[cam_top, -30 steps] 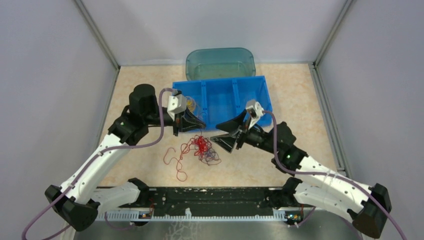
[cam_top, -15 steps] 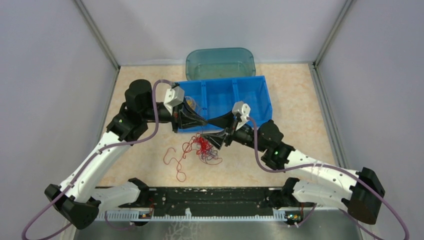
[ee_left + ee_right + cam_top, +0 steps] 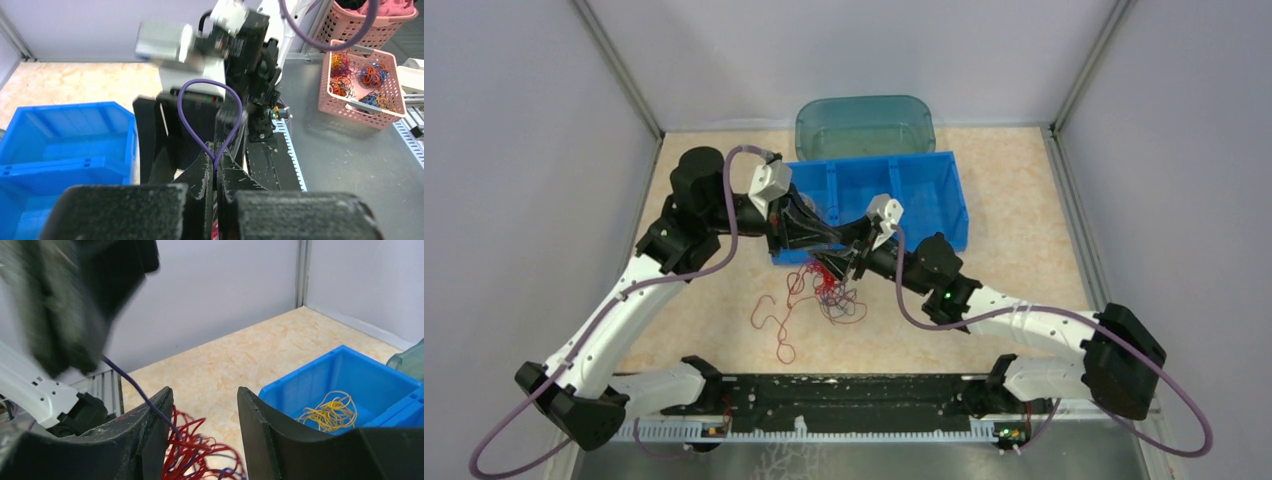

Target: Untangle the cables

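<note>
- The left end effector (image 3: 215, 172) was pressed tight together on a dark purple strand (image 3: 235, 100), which rose from between its fingers in a tall loop.
- The right end effector (image 3: 205, 405) had its jaws apart and gripped nothing. The purple strand ran slantwise past the inner edge of one finger, and red curls showed in the gap below.
- From overhead, the two end effectors sat almost tip to tip, just in front of the near wall of the blue bin (image 3: 919, 195).
- The cables (image 3: 836, 292), a tangle of red and purple-black, hung from the left end effector right beneath those tips, with the topmost strands reaching up toward them.
- One loose red strand (image 3: 774, 325) trailed off from the clump toward the left arm's side and lay in open curls on the counter.
- A small bundle of yellow cable (image 3: 332, 412) rested in one compartment of the blue bin, well apart from the tangle.
- Behind the bin, against the back wall, stood a teal tub (image 3: 864, 125).
</note>
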You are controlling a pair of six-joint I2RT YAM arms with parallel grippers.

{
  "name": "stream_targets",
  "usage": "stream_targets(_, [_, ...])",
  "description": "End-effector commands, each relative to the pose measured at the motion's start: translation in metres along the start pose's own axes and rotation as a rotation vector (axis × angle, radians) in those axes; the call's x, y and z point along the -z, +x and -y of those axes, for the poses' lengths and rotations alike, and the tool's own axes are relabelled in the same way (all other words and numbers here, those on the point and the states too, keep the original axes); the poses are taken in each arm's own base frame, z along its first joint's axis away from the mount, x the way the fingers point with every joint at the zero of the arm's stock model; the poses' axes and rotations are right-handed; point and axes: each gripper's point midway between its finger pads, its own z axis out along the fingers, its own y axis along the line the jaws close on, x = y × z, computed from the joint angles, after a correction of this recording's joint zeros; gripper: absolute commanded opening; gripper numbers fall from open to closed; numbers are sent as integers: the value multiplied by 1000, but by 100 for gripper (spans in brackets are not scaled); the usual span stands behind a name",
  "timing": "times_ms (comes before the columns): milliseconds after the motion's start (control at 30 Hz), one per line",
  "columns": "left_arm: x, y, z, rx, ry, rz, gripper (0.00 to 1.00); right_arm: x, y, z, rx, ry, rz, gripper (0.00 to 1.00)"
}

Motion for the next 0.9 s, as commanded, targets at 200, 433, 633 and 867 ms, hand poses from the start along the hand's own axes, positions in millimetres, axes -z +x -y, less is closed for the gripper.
stream_targets(200, [0,-56,11,-98,65,76,1,0,41,5,-99,17,-9,47])
stream_targets(433, [2,-90,12,-176,55,117,1,21,73,10,-155,60,-50,46])
stream_targets(633, [6,-128,14,-285,38,156,1,38,97,14,-181,96,-95,47])
stream_targets(867, [11,-174,16,-439,5,219,1,51,106,16,-199,120,-113,50])
